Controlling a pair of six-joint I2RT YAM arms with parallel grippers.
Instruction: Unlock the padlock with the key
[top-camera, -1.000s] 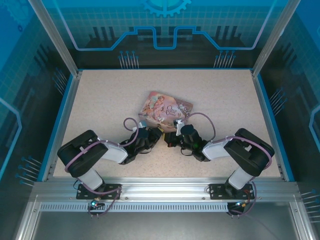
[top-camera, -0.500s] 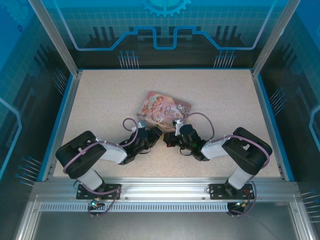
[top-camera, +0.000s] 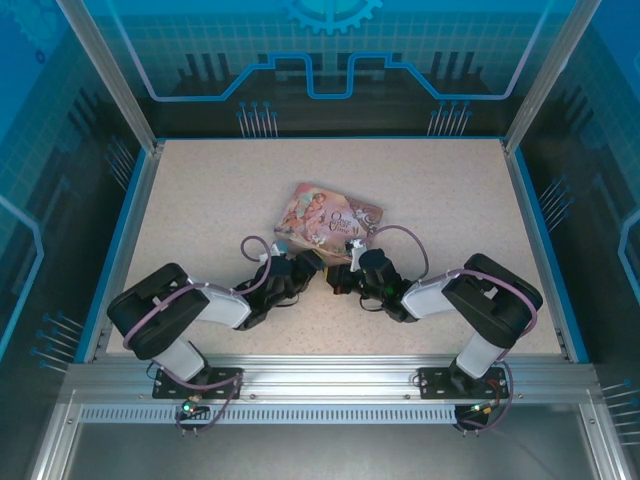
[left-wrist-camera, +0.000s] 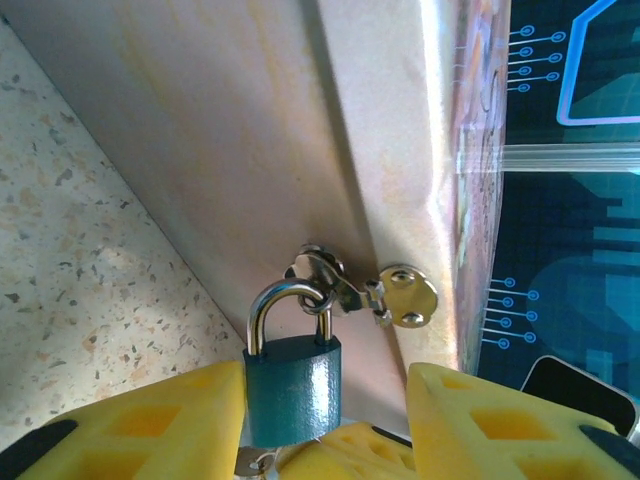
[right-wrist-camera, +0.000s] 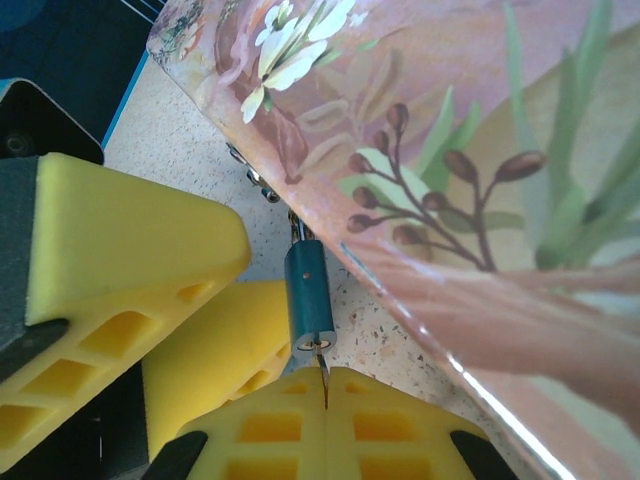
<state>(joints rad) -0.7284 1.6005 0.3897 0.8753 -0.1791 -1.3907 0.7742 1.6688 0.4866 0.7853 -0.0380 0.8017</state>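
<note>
On the left, the left arm (top-camera: 185, 305) lies low over the table (top-camera: 200, 200), reaching toward the middle. The left gripper (top-camera: 306, 266) sits at the near edge of the tin (top-camera: 328, 215) with its jaws parted. In the left wrist view its yellow fingers (left-wrist-camera: 165, 420) flank the padlock (left-wrist-camera: 293, 385). One finger is just beside the blue body and the other stands clear of it, so the gripper clamps nothing. The padlock sits against the tin's side wall. Its shackle (left-wrist-camera: 262, 310) loops through the hasp (left-wrist-camera: 335, 285), and both legs run down into the body. Just below it, in the right wrist view, the key (right-wrist-camera: 323, 362) points into the padlock's underside. The right gripper (right-wrist-camera: 325, 388) is clenched on the key, its two fingers pressed together around the thin blade. Farther right, the right arm (top-camera: 480, 300) bends back toward its base.
</note>
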